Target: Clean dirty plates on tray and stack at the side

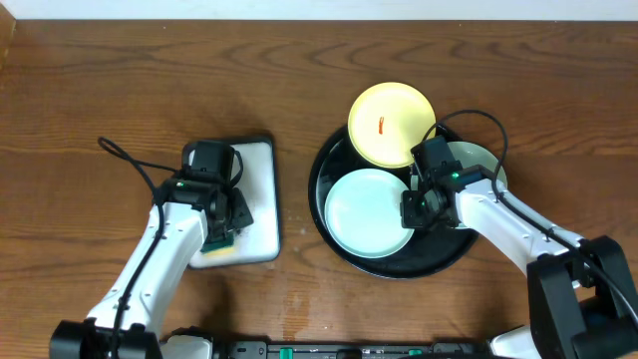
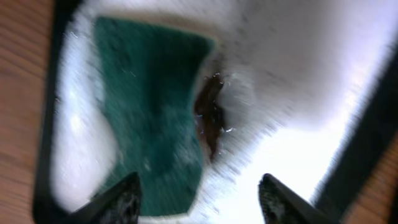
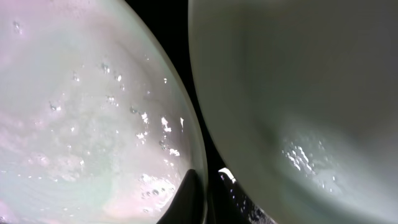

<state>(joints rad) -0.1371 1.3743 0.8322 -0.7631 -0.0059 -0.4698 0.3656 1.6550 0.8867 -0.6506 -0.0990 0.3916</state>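
The black tray [image 1: 334, 239] holds a mint-green plate [image 1: 364, 211]. A second mint-green plate [image 1: 480, 160] lies at its right, partly under my right arm. The pale yellow plate [image 1: 391, 125] with a red smear rests on the tray's far rim. My right gripper [image 1: 419, 206] straddles the near plate's right rim, shut on it. In the right wrist view one finger [image 3: 189, 199] lies on the wet plate [image 3: 87, 112], with the other plate [image 3: 298, 93] beside it. My left gripper [image 2: 202, 199] is open just above a green sponge [image 2: 152, 112].
The sponge [image 1: 221, 239] lies on a white rectangular dark-rimmed tray [image 1: 257, 184] at the left, under my left gripper [image 1: 227, 214]. A brown-red smear [image 2: 210, 115] marks the white tray next to the sponge. Bare wooden table [image 1: 100, 80] surrounds both trays.
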